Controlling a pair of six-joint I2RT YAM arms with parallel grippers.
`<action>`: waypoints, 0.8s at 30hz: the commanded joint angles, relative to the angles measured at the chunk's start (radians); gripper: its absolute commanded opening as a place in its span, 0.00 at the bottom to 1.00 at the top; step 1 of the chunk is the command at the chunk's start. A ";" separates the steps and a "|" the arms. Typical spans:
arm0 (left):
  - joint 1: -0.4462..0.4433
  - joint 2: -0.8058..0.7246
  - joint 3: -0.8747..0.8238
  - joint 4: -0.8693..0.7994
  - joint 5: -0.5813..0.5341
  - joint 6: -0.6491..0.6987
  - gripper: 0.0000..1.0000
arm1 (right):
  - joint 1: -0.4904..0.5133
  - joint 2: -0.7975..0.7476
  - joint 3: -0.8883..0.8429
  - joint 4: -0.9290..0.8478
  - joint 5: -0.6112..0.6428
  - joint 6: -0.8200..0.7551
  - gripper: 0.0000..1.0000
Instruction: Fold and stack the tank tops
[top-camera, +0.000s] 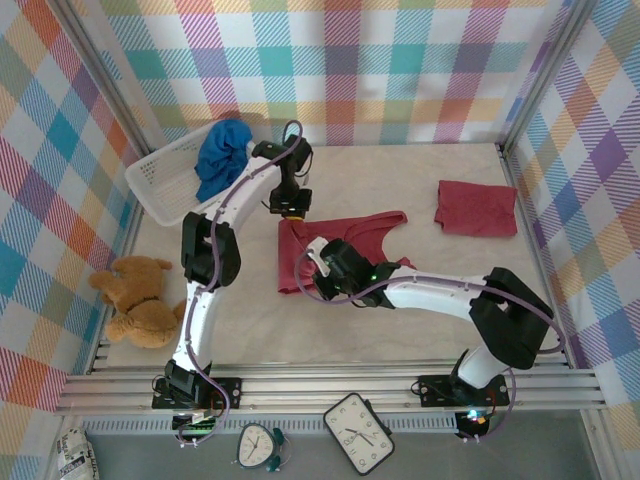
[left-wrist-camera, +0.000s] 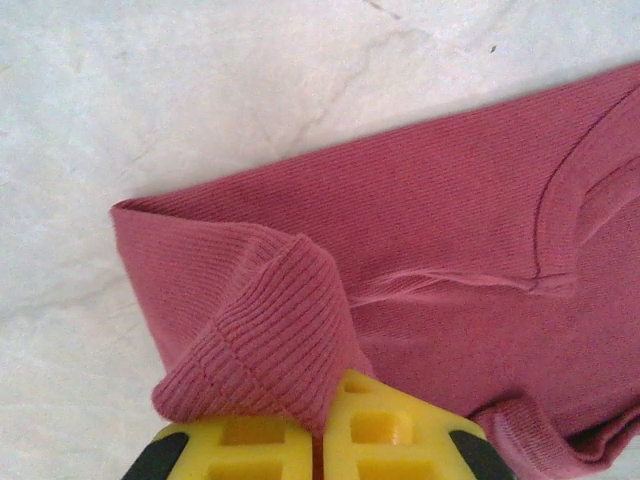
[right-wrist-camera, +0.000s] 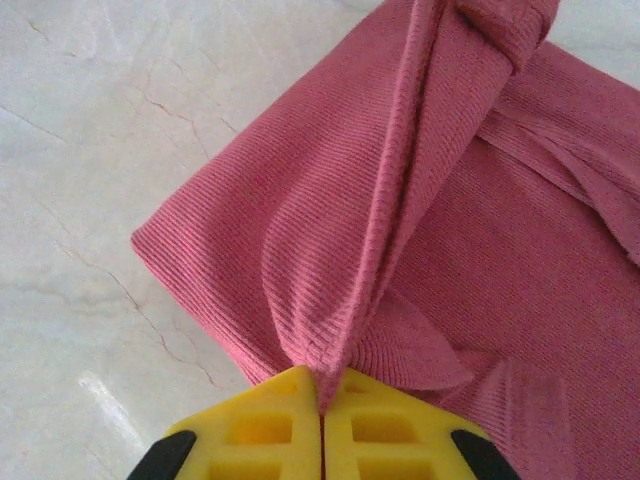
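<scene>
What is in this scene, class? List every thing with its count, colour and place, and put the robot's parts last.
spread top: one, dark red, middle of the table
folded top: one, dark red, far right of the table
blue top: one, bright blue, in the basket
basket: one, white mesh, far left corner
teddy: one, brown, left edge of the table
clocks: two, one black-framed, one teal, in front of the near edge
table: one, pale marbled
left gripper: one, yellow fingers, shut on an edge of the spread top
right gripper: one, yellow fingers, shut on a bunched fold of the spread top
</scene>
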 joint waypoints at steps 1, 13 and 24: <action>-0.003 0.019 0.041 0.049 0.047 -0.032 0.07 | -0.016 -0.061 -0.021 -0.021 0.030 -0.053 0.08; -0.038 0.136 0.108 0.092 0.125 -0.045 0.10 | -0.109 -0.070 -0.153 0.041 -0.044 -0.047 0.08; -0.048 0.196 0.165 0.129 0.100 -0.053 0.32 | -0.149 -0.035 -0.249 0.120 -0.093 0.063 0.18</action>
